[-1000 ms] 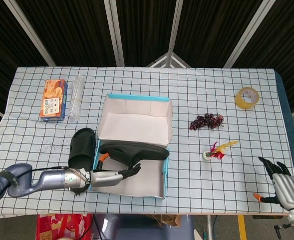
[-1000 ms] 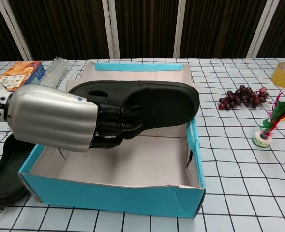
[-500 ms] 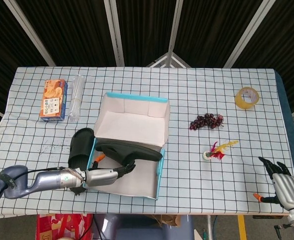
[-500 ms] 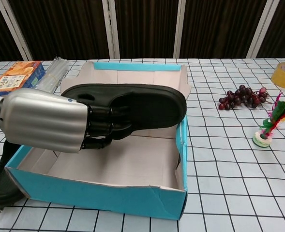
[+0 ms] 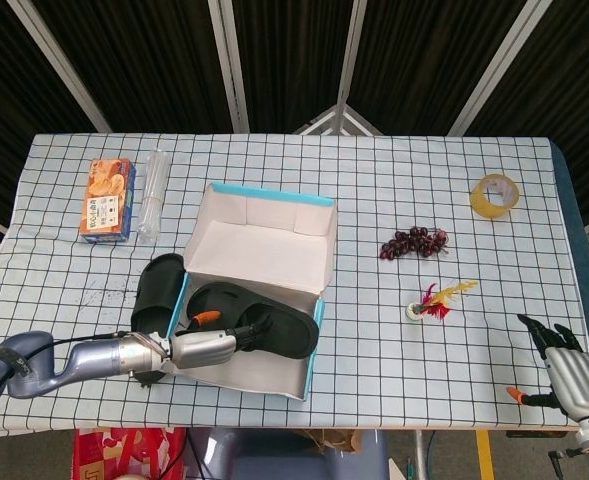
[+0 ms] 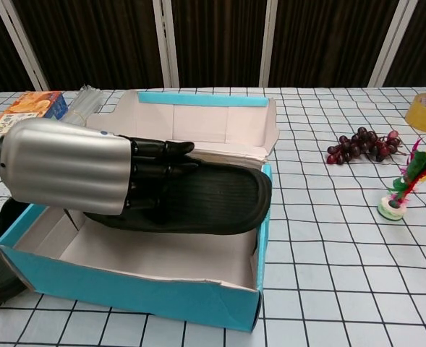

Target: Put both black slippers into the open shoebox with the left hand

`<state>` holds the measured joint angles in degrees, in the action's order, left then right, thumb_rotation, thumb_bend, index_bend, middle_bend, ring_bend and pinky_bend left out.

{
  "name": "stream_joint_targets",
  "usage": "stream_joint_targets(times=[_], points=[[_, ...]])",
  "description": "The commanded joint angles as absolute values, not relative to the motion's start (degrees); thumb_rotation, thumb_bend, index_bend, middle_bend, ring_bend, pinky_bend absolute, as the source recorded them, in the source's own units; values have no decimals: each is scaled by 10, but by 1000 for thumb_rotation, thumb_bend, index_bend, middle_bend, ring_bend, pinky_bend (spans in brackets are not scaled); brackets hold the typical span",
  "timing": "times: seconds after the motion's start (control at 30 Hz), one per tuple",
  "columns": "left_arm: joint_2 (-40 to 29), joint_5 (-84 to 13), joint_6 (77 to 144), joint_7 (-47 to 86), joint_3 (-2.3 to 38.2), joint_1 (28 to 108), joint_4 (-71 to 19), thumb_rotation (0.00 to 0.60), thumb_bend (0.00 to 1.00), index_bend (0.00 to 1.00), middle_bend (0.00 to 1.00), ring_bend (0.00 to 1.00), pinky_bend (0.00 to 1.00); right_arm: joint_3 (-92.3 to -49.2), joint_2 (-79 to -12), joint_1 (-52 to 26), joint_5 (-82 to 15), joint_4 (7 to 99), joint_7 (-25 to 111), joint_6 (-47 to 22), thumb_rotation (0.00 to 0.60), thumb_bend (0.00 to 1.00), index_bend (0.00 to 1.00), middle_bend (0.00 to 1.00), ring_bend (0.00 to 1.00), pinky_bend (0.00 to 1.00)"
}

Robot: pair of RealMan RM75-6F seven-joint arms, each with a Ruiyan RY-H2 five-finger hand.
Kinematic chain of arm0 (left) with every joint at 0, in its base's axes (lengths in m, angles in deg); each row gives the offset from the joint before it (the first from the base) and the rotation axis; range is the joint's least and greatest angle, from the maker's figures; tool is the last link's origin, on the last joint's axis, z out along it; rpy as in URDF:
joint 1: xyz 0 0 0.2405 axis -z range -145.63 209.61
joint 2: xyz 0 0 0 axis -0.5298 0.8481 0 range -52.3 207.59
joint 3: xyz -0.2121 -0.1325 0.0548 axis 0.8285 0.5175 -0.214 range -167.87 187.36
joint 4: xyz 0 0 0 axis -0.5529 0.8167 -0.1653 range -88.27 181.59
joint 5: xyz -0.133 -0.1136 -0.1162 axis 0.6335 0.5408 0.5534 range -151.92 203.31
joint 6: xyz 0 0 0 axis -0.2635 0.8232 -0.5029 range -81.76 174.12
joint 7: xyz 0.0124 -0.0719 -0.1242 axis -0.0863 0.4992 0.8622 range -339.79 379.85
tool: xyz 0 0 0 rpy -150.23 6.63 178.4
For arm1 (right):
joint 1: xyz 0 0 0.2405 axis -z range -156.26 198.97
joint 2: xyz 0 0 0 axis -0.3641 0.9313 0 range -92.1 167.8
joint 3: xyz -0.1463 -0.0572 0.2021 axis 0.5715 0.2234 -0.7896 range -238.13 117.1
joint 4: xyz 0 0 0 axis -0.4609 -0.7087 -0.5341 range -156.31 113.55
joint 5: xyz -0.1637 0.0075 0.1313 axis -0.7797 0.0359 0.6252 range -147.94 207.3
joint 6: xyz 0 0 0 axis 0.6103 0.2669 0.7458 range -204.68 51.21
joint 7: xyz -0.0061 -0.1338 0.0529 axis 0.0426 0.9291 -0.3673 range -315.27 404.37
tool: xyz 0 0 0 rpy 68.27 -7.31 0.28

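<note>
Checked cloth covers the table (image 5: 454,200), with dark slatted panels behind. On it stands the shoebox (image 5: 309,345), blue outside, lid flipped up at the back. One slipper (image 6: 205,202) lies inside, sole down, and the left hand (image 6: 90,177) rests its dark fingers (image 6: 162,155) on it. Whether they grip it, I cannot tell. Another slipper (image 5: 159,290) lies on the cloth just left of the box. At the near right corner, the right hand (image 5: 564,370) holds nothing, fingers spread.
</note>
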<state>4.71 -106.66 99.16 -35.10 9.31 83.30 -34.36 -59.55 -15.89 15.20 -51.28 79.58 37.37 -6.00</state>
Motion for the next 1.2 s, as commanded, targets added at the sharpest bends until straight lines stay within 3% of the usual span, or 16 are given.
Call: stream_joint_targets(times=[0.03,0.13,0.47,0.73,1.2], points=[[50,-1060,998,-352,96,829,-349,600,520,202,208,42,107,-595,-159,151,-513,796,374,-62,600,161,73,146,184,69],[49,-1049,1013,-347,98,822,-355,600,519,177,132,32,107,-594,-157,151,-512,800,376,-63,600,162,73,146,184,69],[48,-1043,1057,-368,113,810,-353,600,516,231,242,44,107,-593,-155,151,-513,803,377,-64,600,161,74,146,184,69],[25,-1006,1141,-272,108,783,-365,600,505,256,317,94,125,-593,-157,150,-511,804,382,-67,600,161,73,146,184,69],[-29,-1012,1141,-174,79,802,-347,600,484,276,369,133,146,-594,-158,148,-508,802,382,-69,600,162,73,146,184,70]])
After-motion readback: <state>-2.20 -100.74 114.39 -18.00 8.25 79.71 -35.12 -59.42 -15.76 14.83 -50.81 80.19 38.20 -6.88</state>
